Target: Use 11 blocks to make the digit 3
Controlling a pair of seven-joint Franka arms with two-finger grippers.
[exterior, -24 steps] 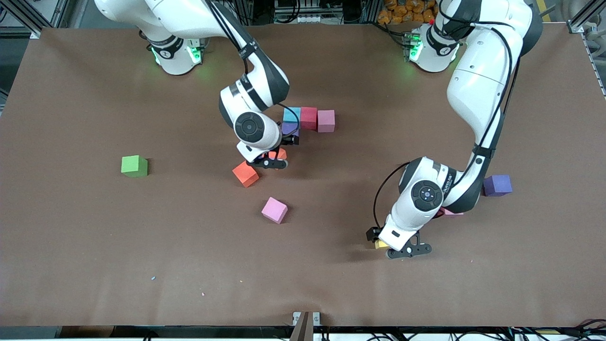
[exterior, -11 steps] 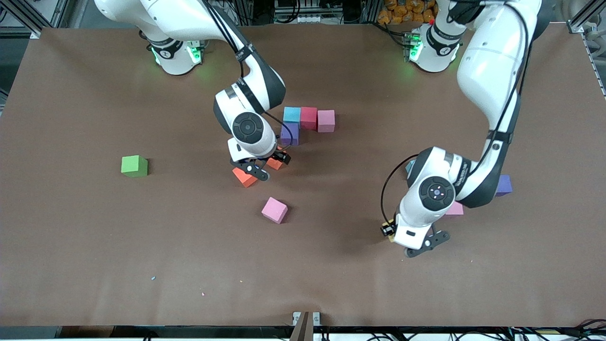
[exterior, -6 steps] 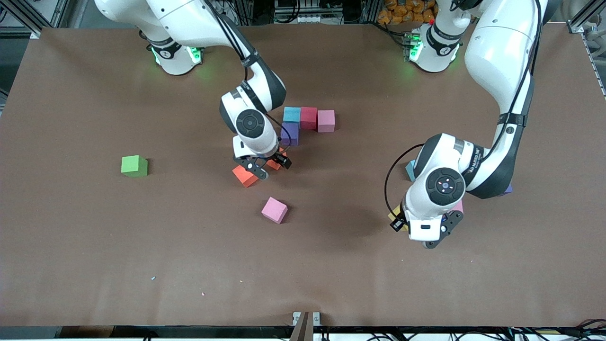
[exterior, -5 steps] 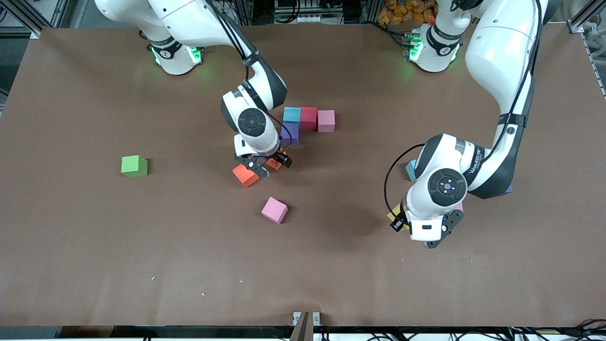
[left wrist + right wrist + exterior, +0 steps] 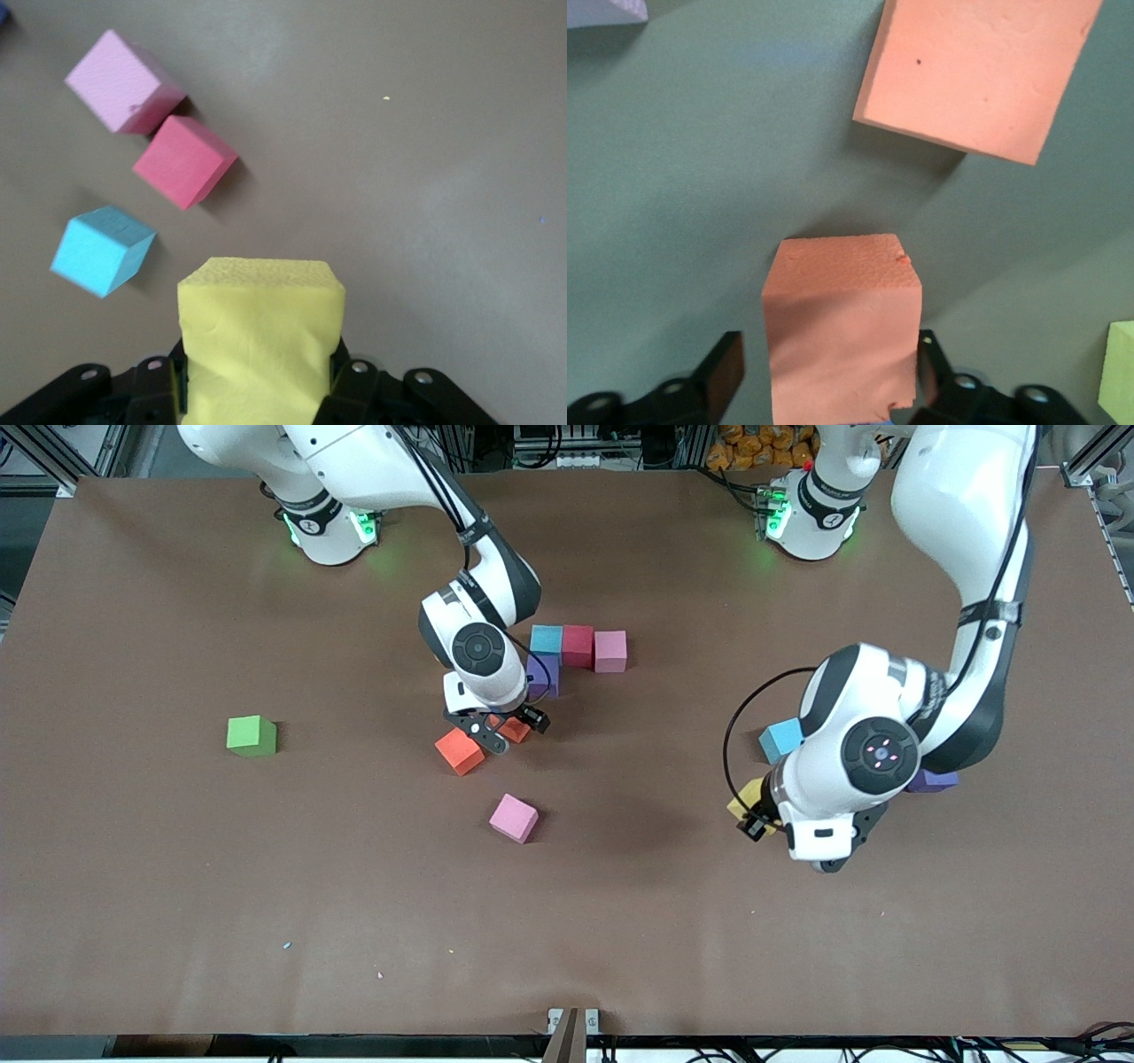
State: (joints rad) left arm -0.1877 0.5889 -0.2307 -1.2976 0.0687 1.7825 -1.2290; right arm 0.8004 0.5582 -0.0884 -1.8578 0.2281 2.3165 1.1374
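green cube (image 5: 252,736): well off from purple block (image 5: 543,676), toward right arm's end of tabletop (image 5: 133,886); not part of the digit.
orange pair: one orange block (image 5: 460,751) nearer front cam than purple block; 2nd orange block (image 5: 514,730) just beside it, also nearer front cam than purple block.
right gripper (image 5: 498,731): low at 2nd orange block, fingers (image 5: 726,370) either side of it w/ a gap showing on one side, so not yet clamped.
key relation: 2nd orange block sits square between right gripper's fingers, right arm the nearer one; prob. just needs closing.
loose pink block (image 5: 515,818): nearer front cam than purple block.
digit 3 start: light blue block (image 5: 547,639), red block (image 5: 578,646), pink block (image 5: 610,651) in a touching row; purple block touches under light blue.
left gripper (image 5: 257,390): clamped on yellow block (image 5: 260,341), up in air, well off from purple block toward left arm's end, over bare tabletop by a loose light blue (image 5: 100,251), red (image 5: 184,161), pink (image 5: 122,81).
writing: none readable.
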